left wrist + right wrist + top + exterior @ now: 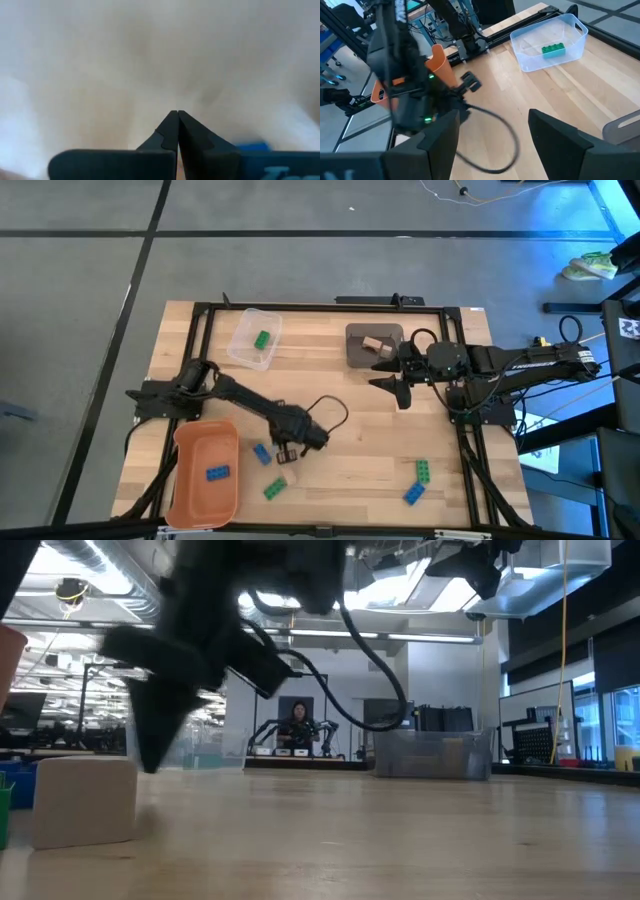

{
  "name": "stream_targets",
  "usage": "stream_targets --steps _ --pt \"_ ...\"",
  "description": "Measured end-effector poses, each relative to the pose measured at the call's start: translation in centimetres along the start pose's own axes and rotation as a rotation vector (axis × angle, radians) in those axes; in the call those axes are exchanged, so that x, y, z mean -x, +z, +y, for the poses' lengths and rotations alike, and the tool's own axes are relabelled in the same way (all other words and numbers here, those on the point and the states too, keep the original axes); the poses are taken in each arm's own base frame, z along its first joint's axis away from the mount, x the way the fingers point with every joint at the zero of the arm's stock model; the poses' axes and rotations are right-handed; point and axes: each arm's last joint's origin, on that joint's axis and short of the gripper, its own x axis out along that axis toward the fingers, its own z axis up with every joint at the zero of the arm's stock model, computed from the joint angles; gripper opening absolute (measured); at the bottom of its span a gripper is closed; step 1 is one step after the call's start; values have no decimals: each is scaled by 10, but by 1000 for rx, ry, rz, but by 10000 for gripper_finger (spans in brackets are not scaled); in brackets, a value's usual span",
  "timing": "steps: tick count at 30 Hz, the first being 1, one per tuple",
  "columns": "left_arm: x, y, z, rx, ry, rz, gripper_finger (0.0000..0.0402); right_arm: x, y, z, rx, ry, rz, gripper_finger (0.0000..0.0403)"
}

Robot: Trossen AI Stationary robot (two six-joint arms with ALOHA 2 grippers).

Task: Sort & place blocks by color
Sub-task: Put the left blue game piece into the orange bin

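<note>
The table [340, 465] was pale planked wood inside a black metal frame; on it stood three bins, a smooth orange bin [205, 472] holding one studded blue brick [217, 473], a clear plastic bin [253, 338] holding a green brick [261, 339], and a flat grey bin [372, 345] with two tan bricks [375, 345] in it; loose on the wood lay a blue brick [262, 453] and a green brick [273, 489] close to the left gripper [287, 453], with a pale tan one beside them hard to make out from above; a green brick [423, 471] and a blue brick [412, 494] lay near the right front corner; the left gripper's dark fingers [170, 132] were pressed together, empty, low over the wood; the right gripper [400, 388] hung just beside the grey bin, its fingers [442, 135] spread apart; from table height a smooth tan block [85, 802] loomed at the left, and a person [298, 726] sat far behind.
</note>
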Motion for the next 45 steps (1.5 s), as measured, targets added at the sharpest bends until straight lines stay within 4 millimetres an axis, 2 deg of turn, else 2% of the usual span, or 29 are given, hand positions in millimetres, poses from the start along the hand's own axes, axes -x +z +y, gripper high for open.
stream_targets --steps 2,5,9,12,15,19,27,34,39,45 --pt "0 8 13 9 4 -1 0 0 0 0 -2 0 0 237" --pt "14 9 30 19 -29 -11 0 0 0 0 -3 0 0 237" --pt "47 -7 32 -55 -162 -42 0 0 -1 0 -6 -3 5 237" --pt "55 -24 27 -80 -210 42 0 0 -1 -1 -4 -5 10 237" --pt "52 -38 16 -55 -224 163 0 0 -1 -1 -2 -7 13 237" --pt "46 -51 -9 -61 -229 191 0 0 -1 -1 -1 -7 13 237" --pt "17 -48 -28 -22 -182 255 0 0 -1 -1 -1 -7 14 237" --pt "-8 -57 -25 2 -162 341 0 0 -1 -1 1 -8 16 237" --pt "-25 -58 -23 -3 -196 335 0 0 -1 -1 1 -8 16 237" --pt "-30 -52 -17 28 -211 320 0 0 -1 -1 1 -9 16 237"
